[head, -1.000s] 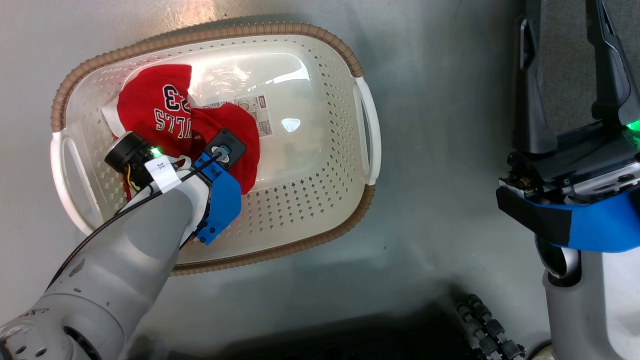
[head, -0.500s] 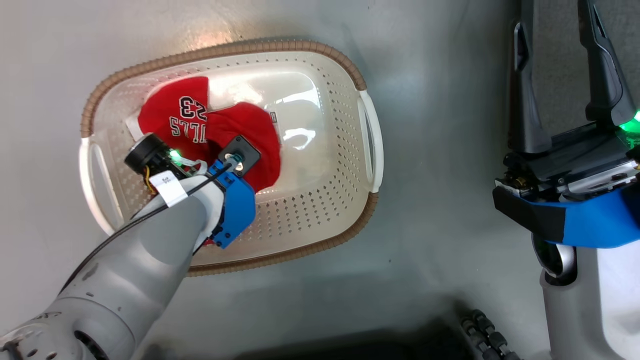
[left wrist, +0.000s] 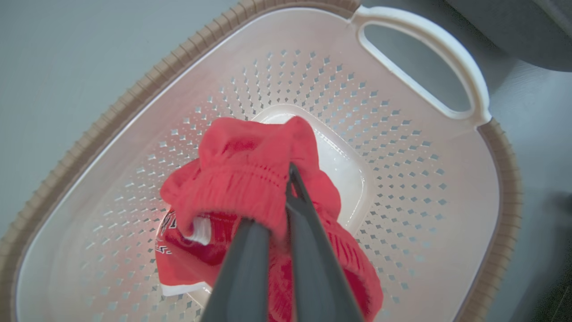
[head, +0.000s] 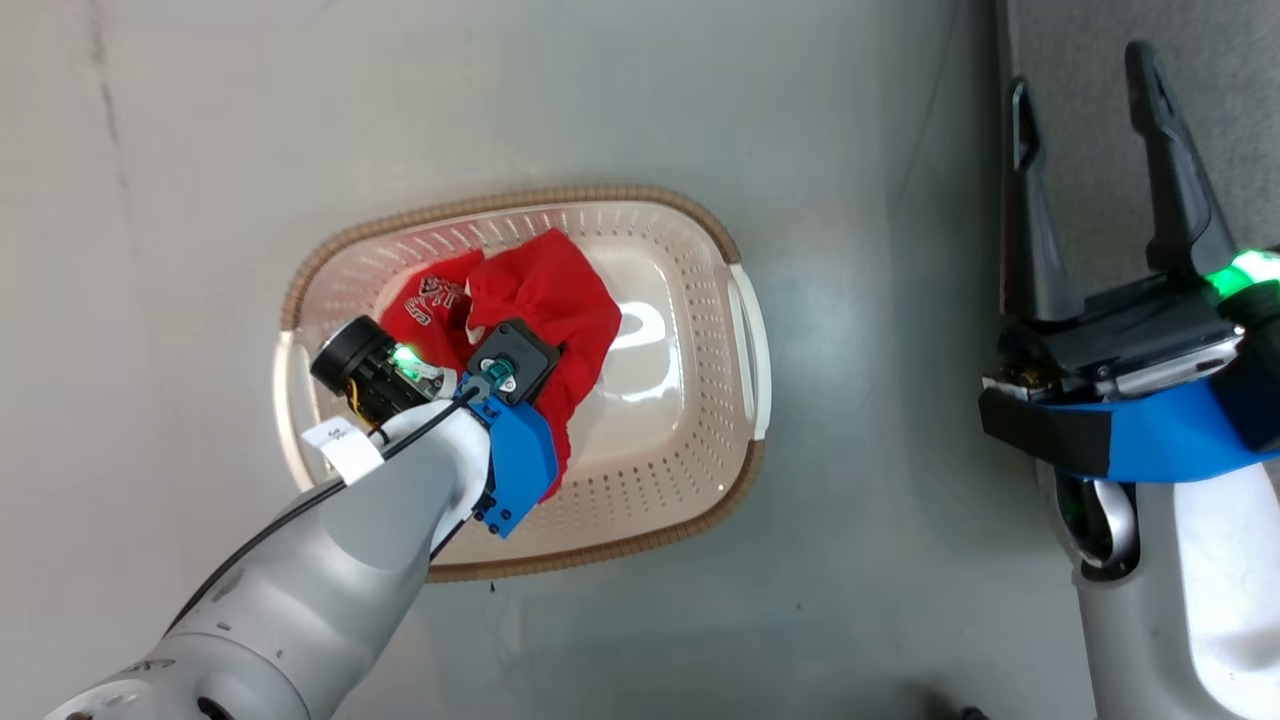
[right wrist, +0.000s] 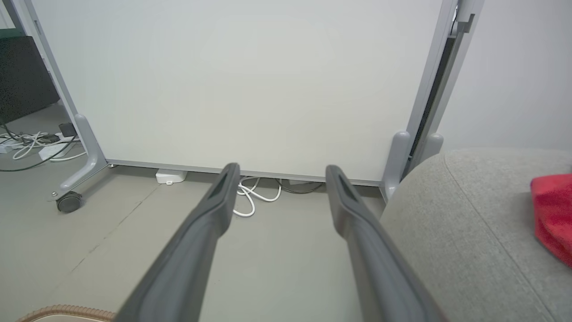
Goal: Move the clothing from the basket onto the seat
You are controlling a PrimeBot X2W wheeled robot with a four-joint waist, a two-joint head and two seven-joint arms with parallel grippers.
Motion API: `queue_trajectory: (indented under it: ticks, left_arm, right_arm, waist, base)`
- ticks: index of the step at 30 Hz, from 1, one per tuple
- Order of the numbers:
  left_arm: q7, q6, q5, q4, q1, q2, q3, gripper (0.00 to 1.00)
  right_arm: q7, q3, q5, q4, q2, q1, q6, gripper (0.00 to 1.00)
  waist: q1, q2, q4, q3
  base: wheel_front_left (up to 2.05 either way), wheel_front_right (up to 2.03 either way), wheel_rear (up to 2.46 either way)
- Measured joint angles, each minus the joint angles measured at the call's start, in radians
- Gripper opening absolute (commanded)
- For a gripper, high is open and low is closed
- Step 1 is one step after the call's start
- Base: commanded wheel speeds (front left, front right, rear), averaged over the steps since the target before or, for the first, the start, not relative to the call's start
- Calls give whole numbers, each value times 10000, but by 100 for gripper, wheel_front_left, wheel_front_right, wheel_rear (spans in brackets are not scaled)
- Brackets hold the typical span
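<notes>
The clothing (head: pixel 545 300) sits bunched in the left half of the basket (head: pixel 700 480), and we read it as two pieces. The red shorts (left wrist: pixel 250 179) are on top and the jersey (left wrist: pixel 178 250), with its white lettering, lies under them against the basket's bottom. Our left gripper (left wrist: pixel 281 197) points down into the basket with its jaws closed on the elastic waistband of the shorts. The gathered band runs across the fingers, not along them, and the loose fabric hangs below and drapes onto the jersey.

To the right of the basket there is bare floor (head: pixel 860 400). Beyond that our right gripper (head: pixel 1079 70) hangs with its jaws wide apart, holding nothing, fingers pointing ahead along the edge of the seat (right wrist: pixel 469 232). A red cloth (right wrist: pixel 552 214) already lies on the cushion.

The seat is well off to the right of the jaws that hold the shorts, so we judge the coming move to be a lift over the right-hand rim and a carry across our own front. The right arm is nearer the seat, but it is the left one that has the load.
</notes>
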Motion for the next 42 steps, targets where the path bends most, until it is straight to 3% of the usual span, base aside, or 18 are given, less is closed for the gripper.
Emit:
queue_trajectory:
  ticks: [9,14,29,42]
  left_arm:
    - [-577,0,-545,-249,476,-77,48,0]
    - [-608,0,-516,-901,733,82,763,0]
    - [-608,558,1223,-3948,2340,754,3634,0]
    - [-608,493,2514,-6289,2379,527,5079,0]
  right_arm:
    - [0,-15,58,543,-59,558,0,100]
    - [0,-29,130,805,-88,880,0,100]
    - [0,-54,366,1476,-113,1910,-2,100]
    - [0,115,560,1689,-33,2259,-2,100]
  waist:
    - [-1,0,311,-1686]
    - [-1,0,457,-2662]
    - [-3,0,714,-5136]
    - [-1,1,632,-6344]
  base:
    - [0,0,0]
    - [0,0,0]
    - [0,0,0]
    - [0,0,0]
